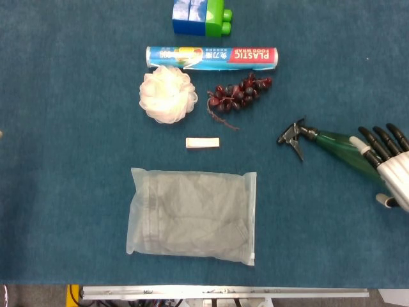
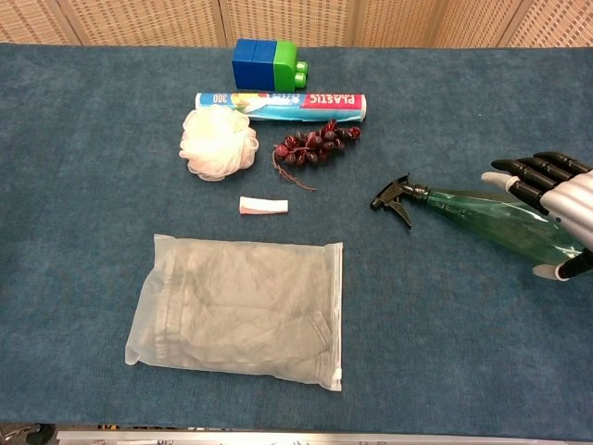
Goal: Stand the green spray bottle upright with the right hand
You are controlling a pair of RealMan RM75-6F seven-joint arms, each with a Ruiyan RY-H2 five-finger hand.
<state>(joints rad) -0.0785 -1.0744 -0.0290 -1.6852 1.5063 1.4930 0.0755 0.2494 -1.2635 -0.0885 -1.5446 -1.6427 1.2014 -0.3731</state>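
One blue worktop (image 2: 83, 139) runs back to woven wall panels (image 2: 139, 20). Midway sits your clear bag (image 2: 241, 311). Toward the right edge, green spray bottle (image 2: 482, 215) lies flat, nozzle leftward. Your right hand (image 2: 556, 209) sits over its body, fingers spread wide; grip uncertain.

Right hand (image 1: 391, 167) over lying green spray bottle (image 1: 332, 142).

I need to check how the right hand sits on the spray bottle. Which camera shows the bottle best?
The chest view: the spray bottle shows from its black trigger along most of its green body, lying on its side, with the right hand over its far end. The head view shows the trigger and less of the body.
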